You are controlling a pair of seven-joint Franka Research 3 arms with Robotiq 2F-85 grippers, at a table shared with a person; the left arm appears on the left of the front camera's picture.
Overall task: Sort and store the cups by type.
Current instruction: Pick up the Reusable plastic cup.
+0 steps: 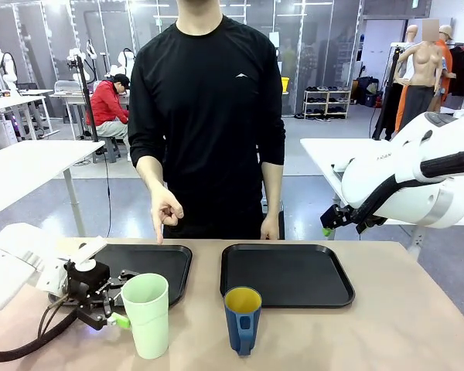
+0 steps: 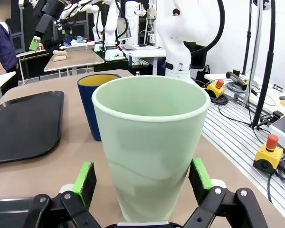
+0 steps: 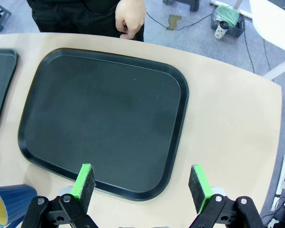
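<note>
At the bottom of the left wrist view, the left gripper (image 2: pixel 142 178) stands with its jaws apart around the lower wall of the mint-green tumbler (image 2: pixel 149 142). A strip of table shows between the pad on picture left and the cup, so I judge it is not yet pressed. The tumbler looks like thin, smooth plastic, empty and light. It widens upward, so a gentle hold on the lower half should be enough, while a hard squeeze may bend the wall.

Just behind it in that view stands the blue mug (image 2: pixel 97 109), upright and apart from the tumbler. It seems stiffer and heavier, and its handle faces the camera in the front view.

Lower centre of the front view shows both cups on the table (image 1: pixel 402 309), in front of the left tray (image 1: pixel 151 259) and the right tray (image 1: pixel 286 274). It alone shows the person's hand (image 1: pixel 166 212) pointing down at the left tray.

From above, the right wrist view shows the right gripper (image 3: pixel 141 183), jaws wide and holding nothing, over the right tray's near rim.
</note>
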